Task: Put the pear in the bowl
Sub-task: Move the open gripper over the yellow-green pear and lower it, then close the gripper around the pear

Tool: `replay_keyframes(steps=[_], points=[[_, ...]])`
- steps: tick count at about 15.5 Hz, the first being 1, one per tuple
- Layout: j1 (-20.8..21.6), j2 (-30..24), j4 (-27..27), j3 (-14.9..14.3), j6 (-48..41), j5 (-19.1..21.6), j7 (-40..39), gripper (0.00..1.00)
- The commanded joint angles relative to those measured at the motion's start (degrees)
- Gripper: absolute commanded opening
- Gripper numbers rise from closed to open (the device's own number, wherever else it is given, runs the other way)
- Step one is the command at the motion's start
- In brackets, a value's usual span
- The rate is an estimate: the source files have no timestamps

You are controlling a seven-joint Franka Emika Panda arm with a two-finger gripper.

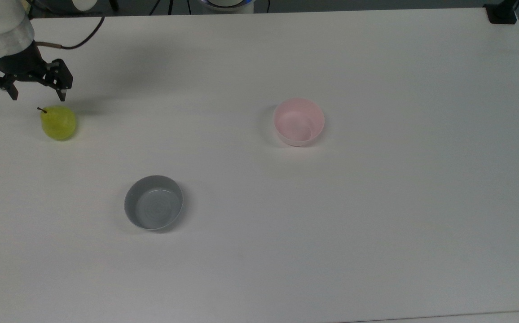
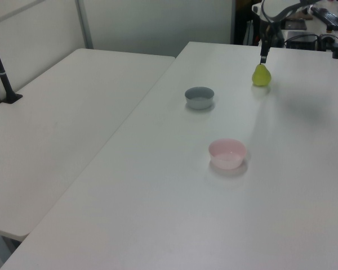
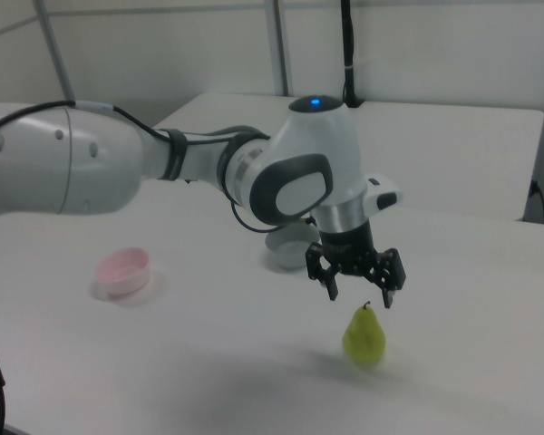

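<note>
The gripper (image 1: 37,96) sits in the upper left of the top view, fingers spread wide with nothing between them. In the right view it (image 3: 359,294) hangs just above the pear (image 3: 364,335), apart from it and a little off-centre toward the right view's left. The wide spread fits the fruit's broad body; judged from this, the step in hand is the descent to grasp, and no contact has been made.

The pear (image 1: 58,122) stands upright on the counter (image 1: 376,224) at the left edge of the top view, stem up. Upright, it offers its narrow neck first and its widest part lower down — a grasp would probably need to reach the belly, since the glossy skin may slip at the taper.

The bowl (image 1: 298,121), pale pink, rests open side up right of centre in the top view, well apart from the pear. It holds nothing, so the task is in its early part: pick, carry and release remain.

The grey bowl (image 1: 153,202) lies lower in the top view, between the pear and the pink one crosswise but nearer the bottom edge — a likely distractor, to be passed over on the carry.

Count:
- pears: one
- bowls: two, one pink and one grey
- grippers: one
</note>
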Motion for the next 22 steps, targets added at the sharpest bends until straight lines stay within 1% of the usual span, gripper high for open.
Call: replay_keyframes(steps=[1, 6, 12, 13, 14, 16, 17, 18, 19, 20, 21, 22], points=[[0.2, 1.6, -1.6, -0.4, 3.4, -0.2, 2.4, 1.00], [0.4, 3.4, -2.3, -0.4, 6.1, -0.2, 2.5, 1.00], [0.4, 4.4, -3.2, -0.3, 6.5, -0.6, 2.2, 1.00], [0.4, 4.6, -3.5, -0.3, 7.1, -0.7, 2.2, 1.00], [0.5, 4.7, -4.2, -0.2, 8.4, -0.7, 2.2, 0.97], [0.5, 5.1, -5.2, -0.2, 10.3, -0.7, 2.2, 0.87], [0.5, 5.1, -5.3, -0.2, 10.4, -0.7, 2.2, 0.78], [0.5, 5.1, -5.5, -0.2, 10.4, -0.7, 2.2, 0.66], [0.5, 5.1, -5.5, -0.2, 10.4, -0.7, 2.1, 0.49], [0.5, 5.0, -5.5, -0.2, 10.2, -0.7, 2.1, 0.34], [0.5, 5.0, -5.4, -0.2, 9.9, -0.7, 2.0, 0.23], [0.4, 4.8, -5.4, -0.2, 9.6, -0.7, 1.7, 0.20]])
